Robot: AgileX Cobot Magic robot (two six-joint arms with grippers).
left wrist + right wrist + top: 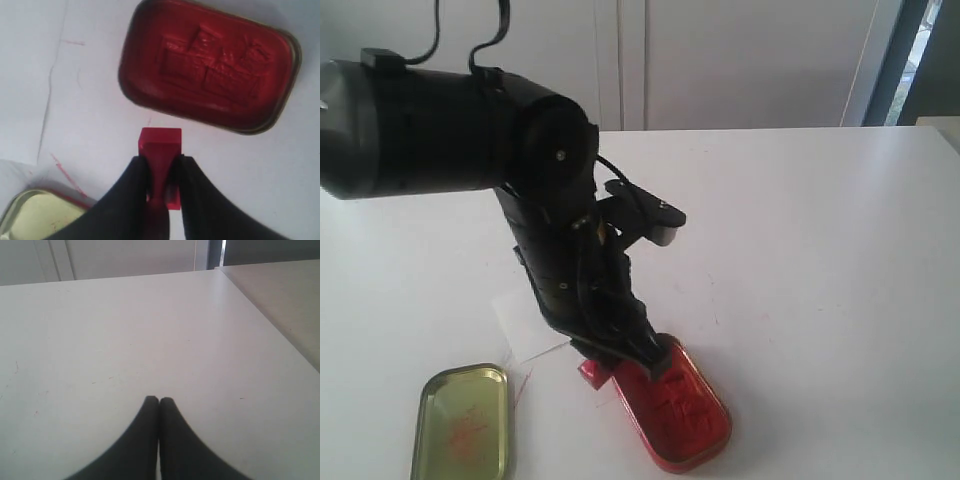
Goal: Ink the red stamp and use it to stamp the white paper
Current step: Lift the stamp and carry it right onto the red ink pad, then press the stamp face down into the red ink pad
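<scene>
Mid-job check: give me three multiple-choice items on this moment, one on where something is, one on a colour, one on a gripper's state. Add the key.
1. Where is the red stamp?
A. Between the fingers of the left gripper, just outside the ink tin
B. Pressed down into the tin's pad
C. In the right gripper

2. What colour is the pad in the open ink tin?
A. Blue
B. Red
C. Black

3. How does the right gripper stand?
A. Wide open
B. Shut on the red stamp
C. Shut, holding nothing

Key: 1 A, the left wrist view shows the fingers clamping the stamp with bare table between it and the tin's rim. 2 B, the pad is deep red in both views. 3 C, its fingertips meet over bare table.
</scene>
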